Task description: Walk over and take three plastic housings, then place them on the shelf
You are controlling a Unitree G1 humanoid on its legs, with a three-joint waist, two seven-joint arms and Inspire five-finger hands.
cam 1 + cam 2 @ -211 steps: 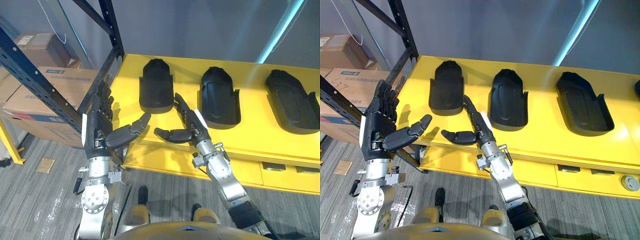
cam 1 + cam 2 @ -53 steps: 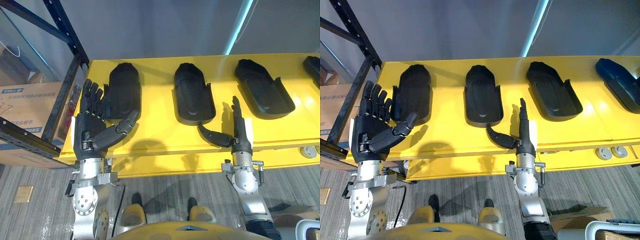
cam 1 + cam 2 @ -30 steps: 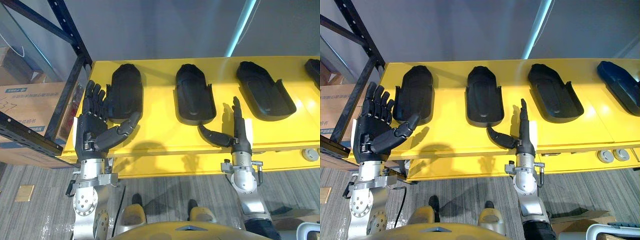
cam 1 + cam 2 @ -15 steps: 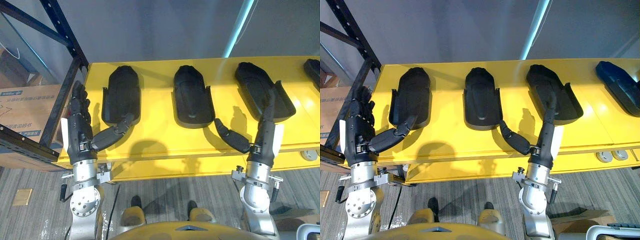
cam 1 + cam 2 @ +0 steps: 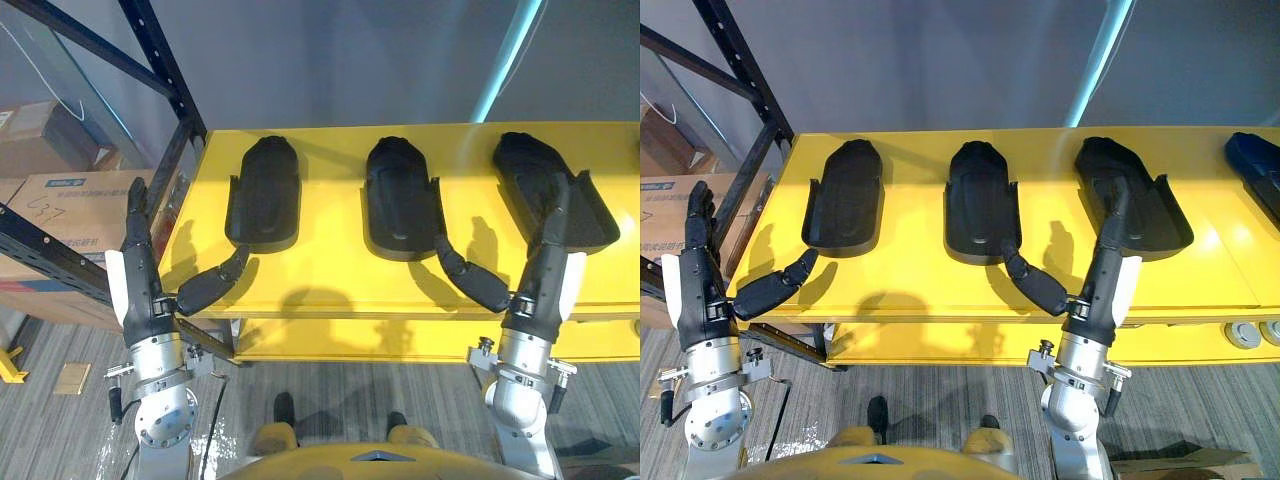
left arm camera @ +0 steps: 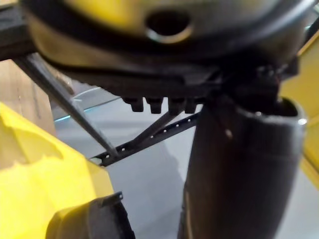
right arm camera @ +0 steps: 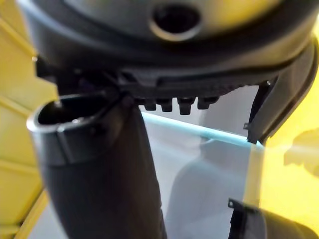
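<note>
Three black plastic housings lie in a row on the yellow table (image 5: 920, 275), well apart from one another: the left housing (image 5: 845, 197), the middle housing (image 5: 981, 200) and the right housing (image 5: 1132, 192). Each is a long matte shell, rounded at its far end, with raised side walls and a shallow hollow facing up.

The left hand (image 5: 140, 290) stands upright off the table's near left corner, its fingers straight and pressed together and its thumb stretched out towards the left housing; it holds nothing. The right hand (image 5: 1104, 282) rises at the table's near edge with straight fingers that overlap the near end of the right housing, thumb spread towards the middle one. Whether those fingers touch the housing cannot be told.

The left eye view takes in more of the dark metal shelf rack (image 5: 170, 75) and the brown cardboard boxes (image 5: 55, 205) to the left. The right eye view reaches a dark blue housing (image 5: 1255, 165) at the table's far right. The left wrist view shows the rack's perforated beam (image 6: 149, 142) past the thumb.
</note>
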